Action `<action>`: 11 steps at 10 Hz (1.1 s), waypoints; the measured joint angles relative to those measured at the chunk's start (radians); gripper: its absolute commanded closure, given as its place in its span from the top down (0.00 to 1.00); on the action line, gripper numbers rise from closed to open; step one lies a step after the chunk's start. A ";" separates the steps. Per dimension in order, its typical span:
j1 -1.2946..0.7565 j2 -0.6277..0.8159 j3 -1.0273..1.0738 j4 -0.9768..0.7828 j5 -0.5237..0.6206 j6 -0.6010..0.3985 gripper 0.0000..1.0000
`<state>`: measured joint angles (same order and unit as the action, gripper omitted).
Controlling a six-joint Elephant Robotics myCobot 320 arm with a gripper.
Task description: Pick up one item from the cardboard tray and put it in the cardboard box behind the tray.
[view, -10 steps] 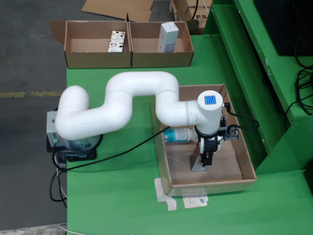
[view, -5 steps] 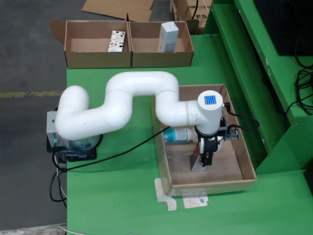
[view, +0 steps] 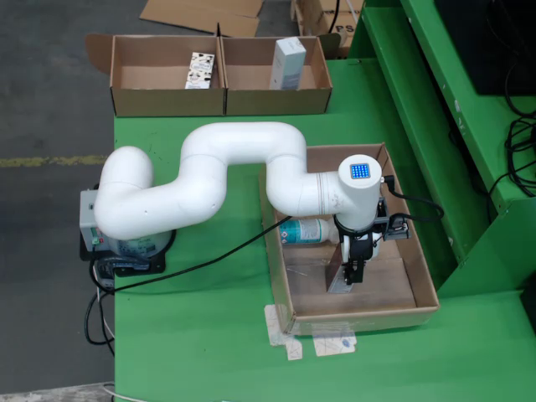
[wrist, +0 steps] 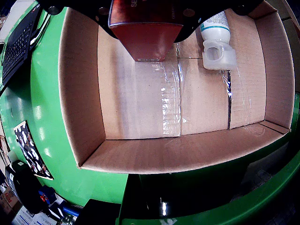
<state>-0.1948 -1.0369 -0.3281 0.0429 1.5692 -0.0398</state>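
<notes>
Inside the tray (view: 423, 289), above its floor: gripper (view: 355, 270), pointing straight down, pinched on a red-brown box (wrist: 146, 37). In the overhead view, box (view: 337, 272) seen as a dark slab below the white wrist, lower end close to the tray floor; contact with the floor cannot be told. In the wrist view, box held at top centre, printed white letters partly cut off, jaws pressed against its sides, fingertips hidden by the black housing.

Beside the gripper, toward the arm's base: white bottle (view: 306, 230) with teal band, lying on its side against the tray's wall. In the wrist view, same bottle (wrist: 216, 40) at top right of the held box, cap end pointing into the tray, near but apart from the box.

Below the gripper: bare tray floor (wrist: 140, 98) with strips of clear tape.

Well beyond the gripper, at the table's far edge in the overhead view: two cardboard boxes side by side. Left carton (view: 126, 92) containing a black-and-white patterned pack (view: 199, 70); right carton (view: 318, 92) containing an upright white pack (view: 286, 64).

Under everything: green table (view: 209, 335).
</notes>
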 measured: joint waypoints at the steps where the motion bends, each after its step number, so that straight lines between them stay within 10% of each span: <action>1: 0.000 0.000 0.000 0.000 0.000 0.000 0.00; 11: 0.006 0.129 -0.212 0.123 0.034 -0.006 0.00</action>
<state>-0.1887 -0.9081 -0.5398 0.1656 1.6029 -0.0459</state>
